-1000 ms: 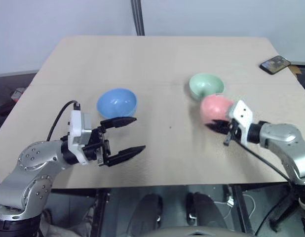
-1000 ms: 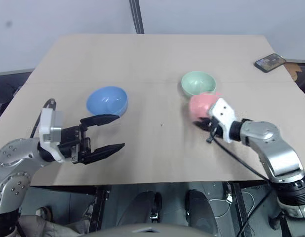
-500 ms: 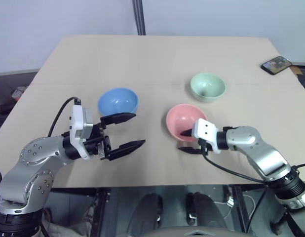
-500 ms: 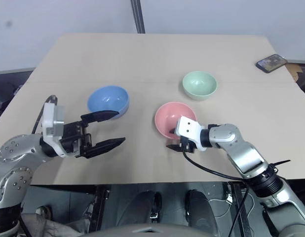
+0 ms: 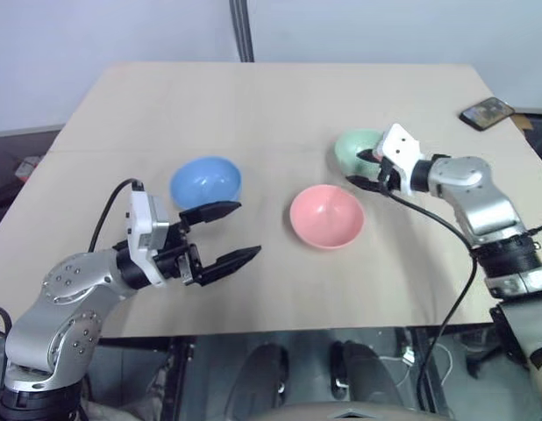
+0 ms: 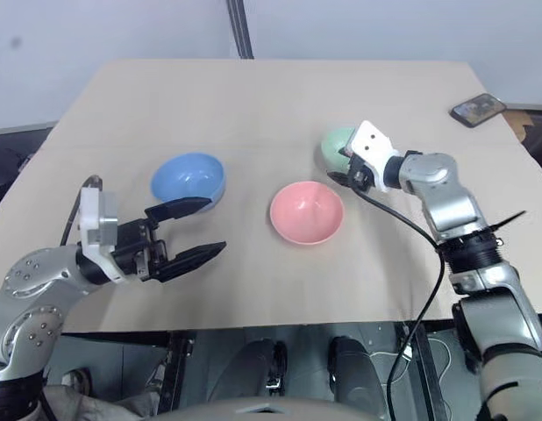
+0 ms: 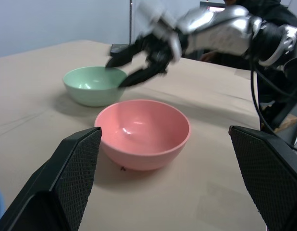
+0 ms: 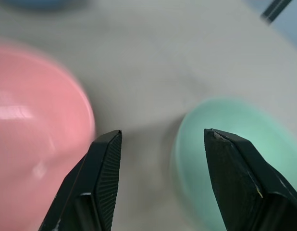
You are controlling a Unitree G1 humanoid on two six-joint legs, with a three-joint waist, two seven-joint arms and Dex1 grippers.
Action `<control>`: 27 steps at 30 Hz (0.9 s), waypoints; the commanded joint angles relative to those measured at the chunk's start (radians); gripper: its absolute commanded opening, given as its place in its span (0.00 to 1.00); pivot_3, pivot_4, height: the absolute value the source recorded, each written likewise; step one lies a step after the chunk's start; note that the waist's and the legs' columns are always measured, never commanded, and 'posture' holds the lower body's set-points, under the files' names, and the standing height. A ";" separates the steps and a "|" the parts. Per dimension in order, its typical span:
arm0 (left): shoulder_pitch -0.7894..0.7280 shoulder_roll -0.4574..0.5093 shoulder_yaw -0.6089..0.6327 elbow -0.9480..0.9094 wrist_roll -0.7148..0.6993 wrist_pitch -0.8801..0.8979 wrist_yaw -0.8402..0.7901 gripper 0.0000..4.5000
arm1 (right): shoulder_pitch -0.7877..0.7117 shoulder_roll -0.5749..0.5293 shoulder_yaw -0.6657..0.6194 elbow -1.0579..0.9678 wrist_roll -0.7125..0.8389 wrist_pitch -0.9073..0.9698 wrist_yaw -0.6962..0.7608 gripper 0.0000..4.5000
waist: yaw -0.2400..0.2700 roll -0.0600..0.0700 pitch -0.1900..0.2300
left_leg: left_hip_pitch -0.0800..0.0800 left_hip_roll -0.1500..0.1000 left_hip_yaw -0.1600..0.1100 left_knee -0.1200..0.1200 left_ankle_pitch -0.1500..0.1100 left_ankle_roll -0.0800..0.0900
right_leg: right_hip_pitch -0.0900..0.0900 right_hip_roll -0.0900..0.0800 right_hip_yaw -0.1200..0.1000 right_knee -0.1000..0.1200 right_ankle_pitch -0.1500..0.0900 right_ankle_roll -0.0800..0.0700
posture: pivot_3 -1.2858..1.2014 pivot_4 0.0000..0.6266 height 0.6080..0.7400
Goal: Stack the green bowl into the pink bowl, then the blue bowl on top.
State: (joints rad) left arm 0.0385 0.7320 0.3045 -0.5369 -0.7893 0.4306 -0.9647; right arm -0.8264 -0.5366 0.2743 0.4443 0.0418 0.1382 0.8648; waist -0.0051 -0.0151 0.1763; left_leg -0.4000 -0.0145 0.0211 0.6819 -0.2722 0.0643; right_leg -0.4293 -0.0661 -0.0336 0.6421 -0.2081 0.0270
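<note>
Right claw [image 5: 366, 168] agape at green bowl [image 5: 354, 149], beside pink bowl [image 5: 326, 216].

1. The pink bowl [image 7: 142, 133] stands upright and empty on the wooden table [image 7: 220, 192], nearest the camera.
2. The green bowl [image 7: 94, 85] sits upright just beyond it, the two bowls apart.
3. The right gripper [image 7: 123, 71] hovers at the green bowl's rim, its black fingers [image 7: 139, 76] spread apart, blurred.
4. The left gripper's own fingers [image 7: 62, 187] frame the view, set wide apart, holding nothing.
</note>
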 commanded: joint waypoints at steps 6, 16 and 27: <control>0.064 -0.006 0.053 -0.070 -0.026 -0.015 0.028 1.00 | -0.167 0.080 0.012 0.375 -0.122 -0.295 -0.027 0.43 | -0.011 0.001 0.001 | 0.000 0.001 0.000 0.000 0.000 0.000 | 0.000 0.000 0.001 0.000 0.000 0.000 | 0.52 0.24 1.00; 0.053 -0.036 0.047 -0.052 -0.025 -0.013 0.067 1.00 | -0.106 0.030 -0.092 0.076 0.029 -0.224 0.095 0.01 | -0.004 0.002 0.002 | 0.000 0.000 -0.001 0.000 0.000 0.000 | 0.000 -0.002 0.000 0.000 0.000 -0.001 | 0.52 0.24 1.00; -0.031 -0.060 0.029 0.019 0.022 0.027 0.210 1.00 | 0.256 -0.123 -0.087 -0.825 0.375 0.391 0.181 0.01 | 0.003 0.002 0.002 | 0.000 0.000 -0.003 -0.003 -0.003 0.004 | -0.001 -0.004 -0.002 0.000 0.000 -0.001 | 0.52 0.24 1.00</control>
State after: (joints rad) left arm 0.0233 0.6738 0.3367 -0.5158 -0.7755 0.4603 -0.7729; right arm -0.5755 -0.6733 0.1735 -0.3301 0.4071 0.5086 1.0734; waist -0.0016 -0.0128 0.1779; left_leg -0.3998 -0.0141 0.0177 0.6790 -0.2751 0.0684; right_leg -0.4300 -0.0702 -0.0357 0.6423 -0.2087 0.0254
